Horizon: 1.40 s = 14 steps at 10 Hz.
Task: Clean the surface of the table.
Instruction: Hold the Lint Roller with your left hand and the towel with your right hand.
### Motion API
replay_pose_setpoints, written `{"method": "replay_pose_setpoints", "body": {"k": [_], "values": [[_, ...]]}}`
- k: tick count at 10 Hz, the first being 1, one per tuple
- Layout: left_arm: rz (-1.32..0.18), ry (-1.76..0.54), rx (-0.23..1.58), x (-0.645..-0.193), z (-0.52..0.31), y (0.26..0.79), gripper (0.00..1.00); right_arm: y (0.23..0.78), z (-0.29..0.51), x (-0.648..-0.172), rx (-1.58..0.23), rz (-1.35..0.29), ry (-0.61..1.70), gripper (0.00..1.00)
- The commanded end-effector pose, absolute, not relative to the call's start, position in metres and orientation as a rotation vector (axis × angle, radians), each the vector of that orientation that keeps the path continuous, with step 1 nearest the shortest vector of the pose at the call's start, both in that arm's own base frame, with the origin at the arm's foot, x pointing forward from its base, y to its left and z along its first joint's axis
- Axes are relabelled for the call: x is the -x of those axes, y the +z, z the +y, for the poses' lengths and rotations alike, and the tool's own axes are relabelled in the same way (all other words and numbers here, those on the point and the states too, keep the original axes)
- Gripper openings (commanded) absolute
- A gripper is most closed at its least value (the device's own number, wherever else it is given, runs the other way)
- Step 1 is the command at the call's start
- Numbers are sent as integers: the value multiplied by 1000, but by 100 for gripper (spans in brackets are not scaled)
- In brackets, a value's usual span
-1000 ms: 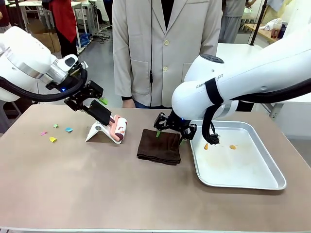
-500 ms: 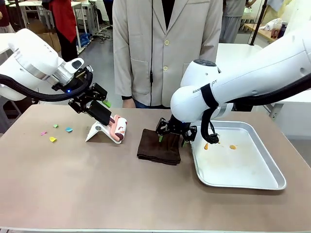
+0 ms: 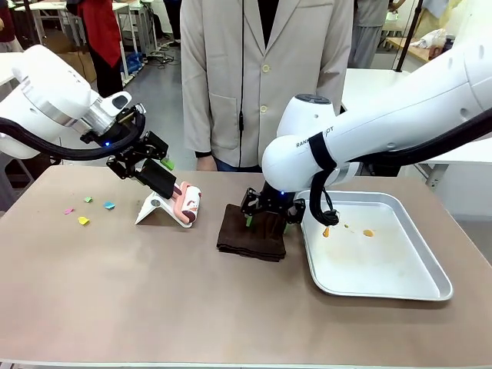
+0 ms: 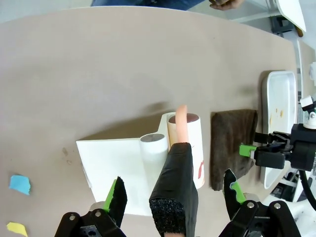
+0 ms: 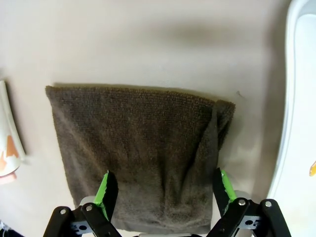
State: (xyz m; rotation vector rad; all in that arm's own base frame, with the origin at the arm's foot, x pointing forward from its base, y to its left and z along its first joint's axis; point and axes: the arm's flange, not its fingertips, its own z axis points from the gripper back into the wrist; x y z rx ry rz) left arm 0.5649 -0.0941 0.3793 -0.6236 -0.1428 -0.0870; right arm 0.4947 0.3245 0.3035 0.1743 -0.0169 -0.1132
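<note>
Two pincers of mine stand wide open and empty above the taupe table (image 3: pixel 154 300): left pincer (image 4: pixel 174 187) straddles the roller's black handle (image 4: pixel 175 165) without clasping it; right pincer (image 5: pixel 163 187) spans the brown cloth (image 5: pixel 138 128), just beside the metal tray (image 3: pixel 384 269).

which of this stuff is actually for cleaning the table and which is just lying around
For the job: table, brown cloth, lint roller on white stand, coloured paper scraps to clear.
Likely just lying about: metal tray holding orange bits.
</note>
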Motion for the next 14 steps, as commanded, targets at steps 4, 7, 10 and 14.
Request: {"method": "replay_pose_setpoints", "body": {"k": [4,7,10,14], "values": [[-98,-142,632,-560,-99,385,100,300,331,-505,-127,17,-83,100],[-87,-160,607,-553,-103,388,0,299,331,-505,-126,47,-86,11],[-89,-185,618,-545,-104,394,0,297,330,-507,-133,65,-90,0],[-97,-176,623,-547,-100,393,0,296,328,-509,-147,92,-94,0]]}}
